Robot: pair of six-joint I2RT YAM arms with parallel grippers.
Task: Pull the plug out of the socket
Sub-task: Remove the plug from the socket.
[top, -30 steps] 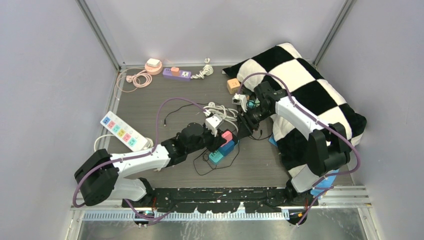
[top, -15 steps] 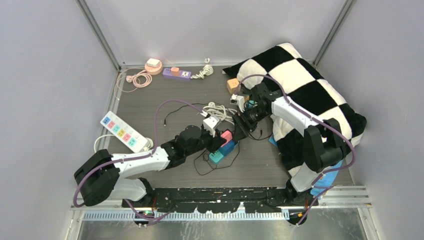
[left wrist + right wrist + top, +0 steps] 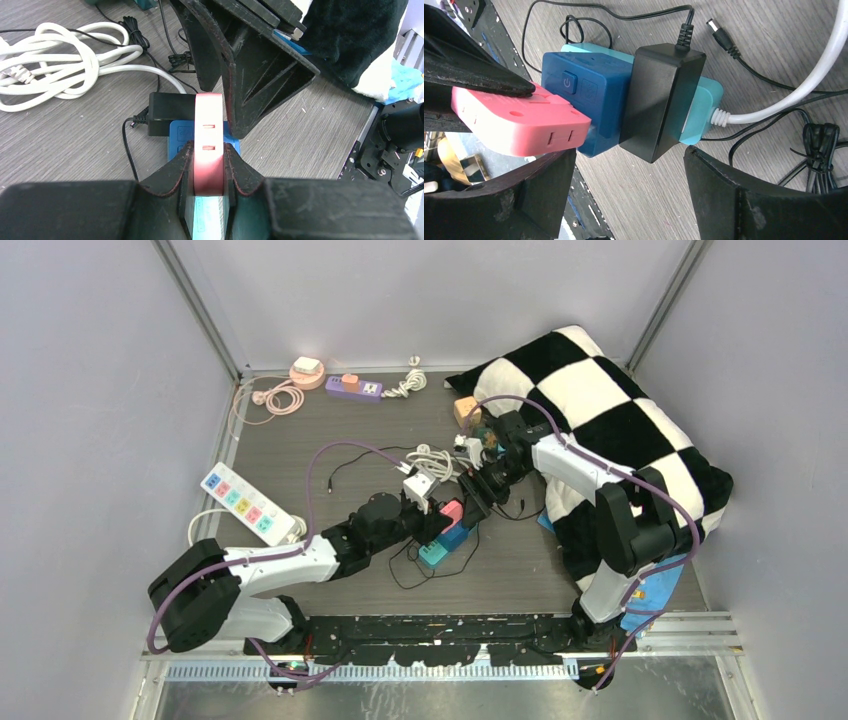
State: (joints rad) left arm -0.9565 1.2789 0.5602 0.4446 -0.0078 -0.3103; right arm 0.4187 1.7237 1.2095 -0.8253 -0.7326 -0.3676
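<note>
**Left claw braced the socket stack; right claw gaped over the plug**

At lower centre of the left wrist view, the left gripper (image 3: 207, 152) was clamped on the pink socket block (image 3: 208, 120), a finger pressed to each side. That block adjoined a blue socket block (image 3: 584, 105), which sat on the teal power strip (image 3: 704, 95) at the middle of the table.

The black power adapter (image 3: 661, 95), taken here to be the plug to remove, was still seated in the strip, touching the blue block's side.

Beyond it, the right gripper (image 3: 629, 157) stood with its jaws wide apart, one finger at the lower left and one at the lower right of its wrist view. They flanked the adapter, gripping nothing.

The step in hand looked like the approach to the grasp. The next move would need those jaws closed on the adapter's flanks, then a straight pull away from the strip's face while the left claw held firm.

Farther back lay a coiled white cable (image 3: 65, 65) and a checkered pillow (image 3: 600, 400).
</note>
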